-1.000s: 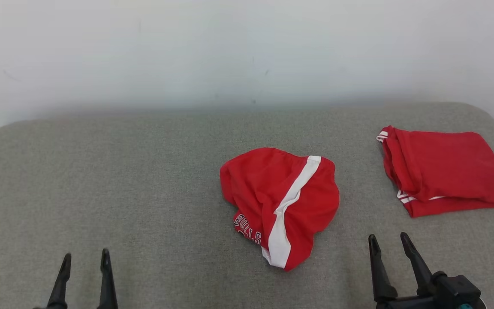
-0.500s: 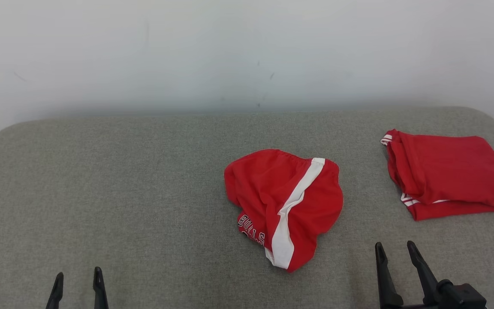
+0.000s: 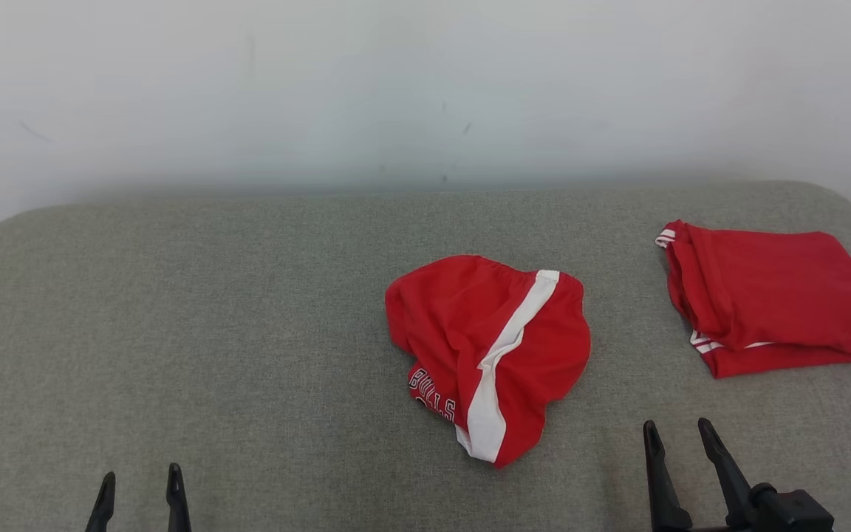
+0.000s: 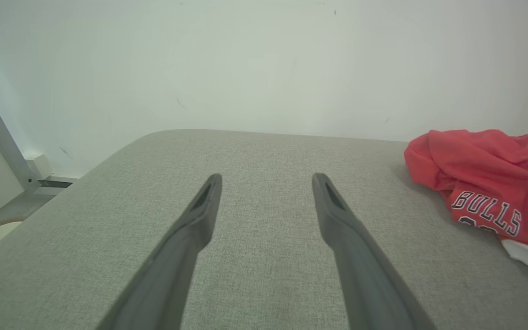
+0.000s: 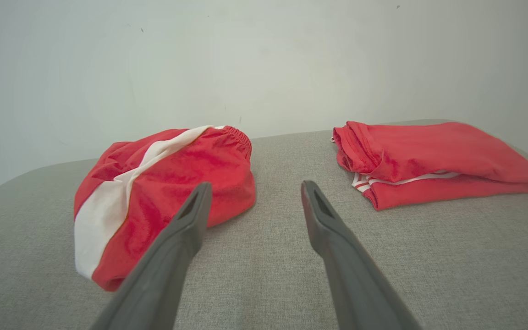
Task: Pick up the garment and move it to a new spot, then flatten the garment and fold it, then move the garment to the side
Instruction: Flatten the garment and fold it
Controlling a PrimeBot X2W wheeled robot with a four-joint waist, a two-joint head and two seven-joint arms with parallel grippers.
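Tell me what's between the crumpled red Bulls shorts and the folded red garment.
Nothing: only bare grey upholstery separates the crumpled Bulls shorts from the folded red garment, as the head view shows.

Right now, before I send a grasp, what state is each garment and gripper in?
Bulls shorts: crumpled in a heap, unfolded, not held.
folded red garment: folded flat, lying apart to the right.
left gripper: open, empty.
right gripper: open, empty, near the Bulls shorts, not touching.

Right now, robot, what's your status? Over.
Left gripper open, empty. Right gripper open, empty. Crumpled red shorts centre, untouched. Folded red garment off right, not in the way.
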